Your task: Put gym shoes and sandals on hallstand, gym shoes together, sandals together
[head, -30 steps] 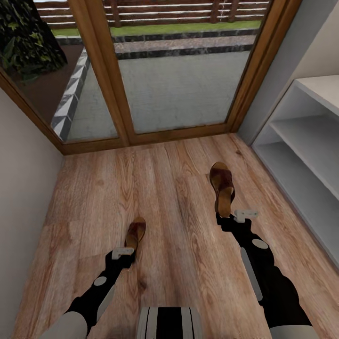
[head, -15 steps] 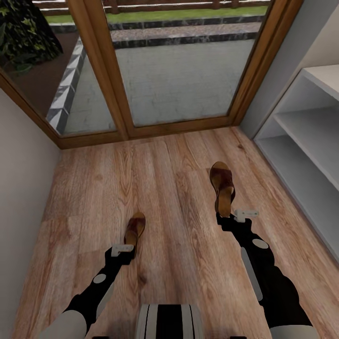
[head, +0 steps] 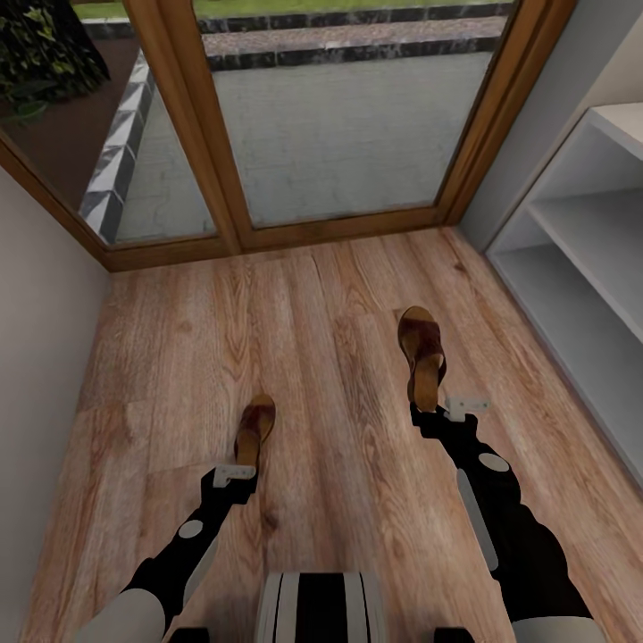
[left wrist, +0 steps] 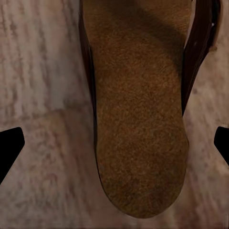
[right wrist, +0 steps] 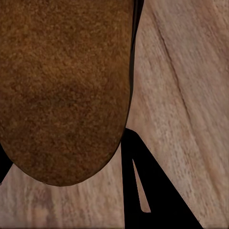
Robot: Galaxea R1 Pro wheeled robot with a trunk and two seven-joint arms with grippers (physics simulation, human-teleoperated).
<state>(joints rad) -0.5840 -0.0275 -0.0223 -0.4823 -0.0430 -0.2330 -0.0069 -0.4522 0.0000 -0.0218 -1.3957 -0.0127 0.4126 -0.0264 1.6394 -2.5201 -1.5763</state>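
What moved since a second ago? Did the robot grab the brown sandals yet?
Mostly the camera tipped down, so the door and rack slid up the picture. The left gripper slid back a little toward the heel of the left sandal. Only the right sandal is grabbed. The right gripper stays at the heel of the right sandal, and the left sandal lies on the floor as before.

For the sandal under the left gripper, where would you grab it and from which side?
Probably the heel end of the left sandal, from above: it lies flat on the corridor floor with its insole up and heel toward the robot, and the left gripper's fingertips already straddle that narrow end.
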